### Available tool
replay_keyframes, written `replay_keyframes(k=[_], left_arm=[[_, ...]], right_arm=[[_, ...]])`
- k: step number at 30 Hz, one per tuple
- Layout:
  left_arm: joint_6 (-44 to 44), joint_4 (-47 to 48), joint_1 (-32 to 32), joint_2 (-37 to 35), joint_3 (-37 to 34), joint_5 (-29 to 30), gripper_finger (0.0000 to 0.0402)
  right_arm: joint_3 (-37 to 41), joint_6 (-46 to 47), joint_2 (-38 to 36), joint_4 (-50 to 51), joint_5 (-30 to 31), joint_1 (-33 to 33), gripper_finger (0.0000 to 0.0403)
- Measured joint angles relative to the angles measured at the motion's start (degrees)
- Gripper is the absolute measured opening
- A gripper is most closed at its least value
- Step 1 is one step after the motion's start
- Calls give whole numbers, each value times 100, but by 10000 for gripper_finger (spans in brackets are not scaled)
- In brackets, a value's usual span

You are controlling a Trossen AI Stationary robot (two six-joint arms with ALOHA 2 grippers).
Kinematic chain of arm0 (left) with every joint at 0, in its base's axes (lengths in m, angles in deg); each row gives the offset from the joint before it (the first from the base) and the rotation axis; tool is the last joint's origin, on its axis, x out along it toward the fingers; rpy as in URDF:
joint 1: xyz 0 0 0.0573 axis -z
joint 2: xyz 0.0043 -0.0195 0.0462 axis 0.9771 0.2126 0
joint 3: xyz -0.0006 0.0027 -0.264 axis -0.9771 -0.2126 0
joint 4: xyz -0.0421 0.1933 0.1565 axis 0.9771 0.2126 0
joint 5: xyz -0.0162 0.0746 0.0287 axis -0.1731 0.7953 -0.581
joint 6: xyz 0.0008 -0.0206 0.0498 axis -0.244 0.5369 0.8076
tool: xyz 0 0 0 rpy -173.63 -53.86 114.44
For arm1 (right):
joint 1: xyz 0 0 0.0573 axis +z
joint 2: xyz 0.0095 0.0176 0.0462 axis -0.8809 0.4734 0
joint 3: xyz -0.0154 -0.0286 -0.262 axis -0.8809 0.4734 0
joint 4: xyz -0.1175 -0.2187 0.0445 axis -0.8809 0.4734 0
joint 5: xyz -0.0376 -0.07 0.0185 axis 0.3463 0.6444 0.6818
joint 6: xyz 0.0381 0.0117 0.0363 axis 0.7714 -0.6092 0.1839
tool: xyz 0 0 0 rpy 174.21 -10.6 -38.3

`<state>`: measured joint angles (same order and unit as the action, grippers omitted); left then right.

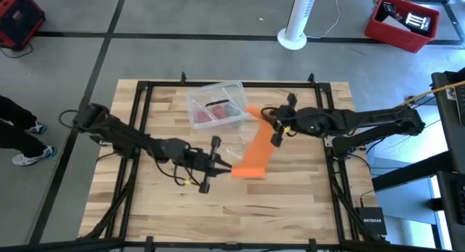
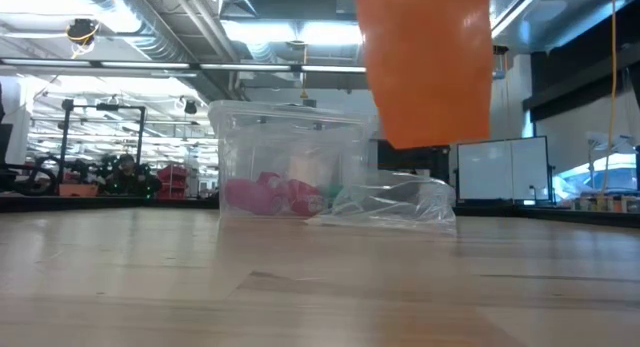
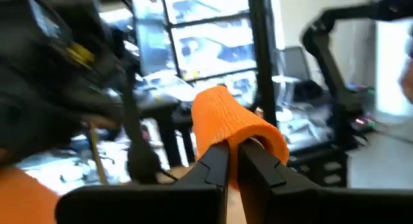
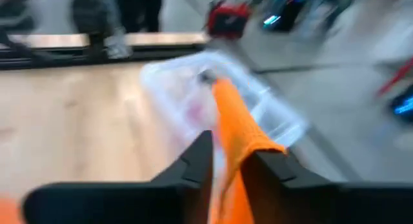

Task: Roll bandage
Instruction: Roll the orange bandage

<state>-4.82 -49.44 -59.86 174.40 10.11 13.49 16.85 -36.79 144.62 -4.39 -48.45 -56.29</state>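
While aloft, left end effector (image 1: pixel 218 165) and right end effector (image 1: pixel 275 125), both pinching bandage (image 1: pixel 254 154).

Wooden table (image 1: pixel 160 208) with plastic box (image 1: pixel 215 104)

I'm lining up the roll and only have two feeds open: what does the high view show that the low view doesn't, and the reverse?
Only the high view shows both arms: the left gripper shut on the bandage's lower end, the right gripper at its upper end. Only the low view shows that the bandage hangs clear of the table. Both show the clear plastic box and the crumpled wrapper.
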Motion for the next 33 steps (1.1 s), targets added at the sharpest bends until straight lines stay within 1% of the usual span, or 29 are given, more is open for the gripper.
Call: replay_keyframes(k=[2, 4, 8, 11, 15, 21, 22, 23, 24, 26, 27, 28, 29, 32, 33], left_arm=[[180, 12, -74, -209, 0, 31, 11], [356, -6, -145, -374, 0, 44, 11], [671, 117, -299, -447, 2, 41, 11], [811, 254, -444, -438, 0, 44, 11], [990, 65, -610, -442, 0, 46, 11], [895, -174, -813, -442, 0, -18, 11], [850, -172, -831, -442, 0, -102, 11], [810, -172, -863, -442, 0, -264, 11], [737, -166, -896, -442, 0, -506, 11], [573, -74, -948, -442, 0, -954, 11], [525, 8, -965, -442, 0, -1096, 11], [489, 105, -972, -442, 0, -1145, 11], [455, 207, -972, -442, 0, -1148, 11], [323, 522, -972, -442, 0, -1137, 11], [272, 618, -970, -442, 0, -1117, 11]], right_arm=[[-2, 218, 4, 298, -439, 11, 127], [-2, 228, 6, 483, -713, 13, 165], [-31, 339, -70, 827, -1058, 20, 232], [-297, 467, -183, 1342, -1210, 17, 266], [-814, 770, -259, 2205, -1269, 17, 290], [-1297, 1171, -312, 3081, -1610, 17, 290], [-1300, 1171, -323, 3085, -1582, 18, 289], [-1283, 1112, -342, 3063, -1413, 19, 288], [-1219, 1021, -350, 2925, -1095, 17, 288], [-986, 1036, -338, 2340, -122, 10, 288], [-848, 1225, -304, 2089, 95, 9, 288], [-730, 1466, -258, 1935, -84, -1, 288], [-653, 1735, -201, 1811, -705, -33, 287], [-634, 2351, -39, 1741, -3005, -237, 287], [-636, 2414, -18, 1923, -3503, -256, 287]])
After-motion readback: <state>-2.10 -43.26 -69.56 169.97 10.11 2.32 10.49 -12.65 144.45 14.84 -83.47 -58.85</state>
